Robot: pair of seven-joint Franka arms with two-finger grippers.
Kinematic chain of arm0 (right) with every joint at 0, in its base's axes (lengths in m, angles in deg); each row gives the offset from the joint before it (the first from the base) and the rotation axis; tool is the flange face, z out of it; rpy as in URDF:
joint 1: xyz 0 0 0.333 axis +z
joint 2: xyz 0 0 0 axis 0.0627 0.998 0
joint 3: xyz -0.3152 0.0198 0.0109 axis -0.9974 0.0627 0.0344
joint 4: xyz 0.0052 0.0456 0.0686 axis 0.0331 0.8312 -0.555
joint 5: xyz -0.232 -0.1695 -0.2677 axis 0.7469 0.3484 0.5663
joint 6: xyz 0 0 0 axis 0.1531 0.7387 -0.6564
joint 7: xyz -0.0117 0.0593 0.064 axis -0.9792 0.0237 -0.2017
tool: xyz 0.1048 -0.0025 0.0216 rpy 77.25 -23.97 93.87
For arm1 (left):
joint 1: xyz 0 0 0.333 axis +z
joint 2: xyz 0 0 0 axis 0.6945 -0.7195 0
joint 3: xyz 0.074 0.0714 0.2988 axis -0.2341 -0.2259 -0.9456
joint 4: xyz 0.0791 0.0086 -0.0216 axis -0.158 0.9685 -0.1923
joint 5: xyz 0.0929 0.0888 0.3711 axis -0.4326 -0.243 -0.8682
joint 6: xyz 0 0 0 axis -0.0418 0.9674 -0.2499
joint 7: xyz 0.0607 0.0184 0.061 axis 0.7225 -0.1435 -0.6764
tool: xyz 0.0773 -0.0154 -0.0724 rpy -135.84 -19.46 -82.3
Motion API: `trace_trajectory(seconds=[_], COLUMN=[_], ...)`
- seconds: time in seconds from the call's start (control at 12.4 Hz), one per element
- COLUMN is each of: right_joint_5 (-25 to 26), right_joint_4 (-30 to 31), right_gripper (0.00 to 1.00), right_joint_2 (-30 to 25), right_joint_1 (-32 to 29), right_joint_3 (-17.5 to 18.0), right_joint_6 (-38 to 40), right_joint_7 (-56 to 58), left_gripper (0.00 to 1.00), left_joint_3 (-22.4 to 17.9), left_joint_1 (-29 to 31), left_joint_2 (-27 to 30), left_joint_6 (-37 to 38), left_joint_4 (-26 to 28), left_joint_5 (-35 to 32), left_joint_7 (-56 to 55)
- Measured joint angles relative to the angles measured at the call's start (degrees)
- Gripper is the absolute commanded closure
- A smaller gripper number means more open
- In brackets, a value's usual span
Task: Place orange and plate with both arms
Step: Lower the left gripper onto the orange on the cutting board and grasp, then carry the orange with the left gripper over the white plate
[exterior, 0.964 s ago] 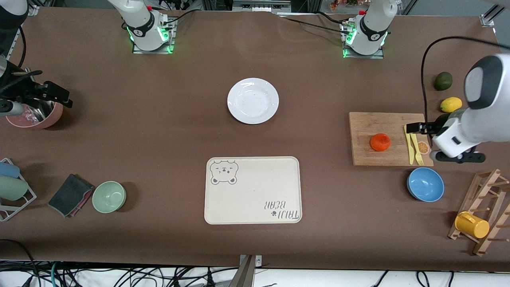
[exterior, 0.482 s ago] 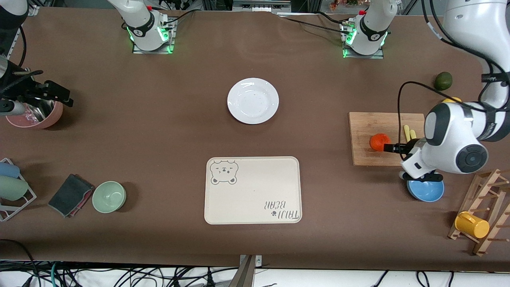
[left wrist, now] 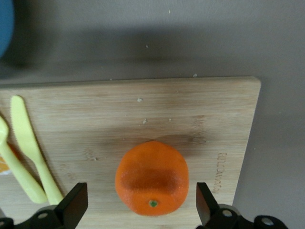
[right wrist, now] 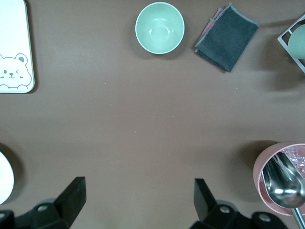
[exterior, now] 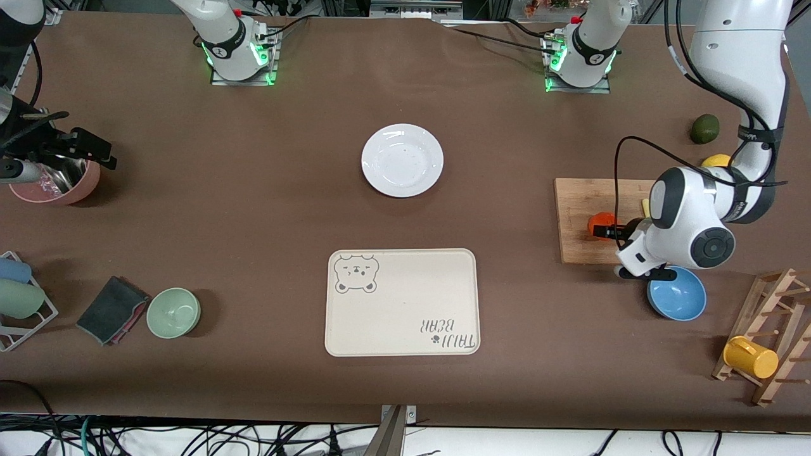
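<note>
Left end effector (left wrist: 138, 210) straddling orange (left wrist: 151, 177), plate (exterior: 402, 159) bare

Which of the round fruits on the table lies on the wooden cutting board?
The orange: it alone lies on the cutting board, between the open left gripper's fingers. The dark green fruit and the lemon lie on the bare table.

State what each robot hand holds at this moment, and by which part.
Nothing is held. The left hand is open with its fingers either side of the small round orange on the wooden cutting board; the right hand waits open.
</note>
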Motion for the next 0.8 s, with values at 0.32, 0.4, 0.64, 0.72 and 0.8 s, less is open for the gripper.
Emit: trace_trajectory(seconds=[0.32, 0.4, 0.64, 0.72, 0.8], right_joint_5=[0.0, 0.0, 0.0, 0.0, 0.0], right_joint_4=[0.0, 0.0, 0.0, 0.0, 0.0], right_gripper=[0.0, 0.0, 0.0, 0.0, 0.0], right_joint_2=[0.0, 0.0, 0.0, 0.0, 0.0], right_joint_1=[0.0, 0.0, 0.0, 0.0, 0.0], right_joint_3=[0.0, 0.0, 0.0, 0.0, 0.0], right_joint_6=[0.0, 0.0, 0.1, 0.1, 0.2], right_joint_7=[0.0, 0.0, 0.0, 0.0, 0.0], left_gripper=[0.0, 0.0, 0.0, 0.0, 0.01], left_joint_3=[0.0, 0.0, 0.0, 0.0, 0.0], left_joint_1=[0.1, 0.1, 0.2, 0.2, 0.2], left_joint_2=[-0.3, -0.6, -1.7, -2.0, -2.4], left_joint_6=[-0.8, -0.8, -1.3, -1.6, -1.8], left_joint_4=[1.6, 1.7, 1.7, 1.7, 1.7], left_joint_5=[2.1, 2.5, 2.5, 2.5, 2.5], left_joint_7=[0.0, 0.0, 0.0, 0.0, 0.0])
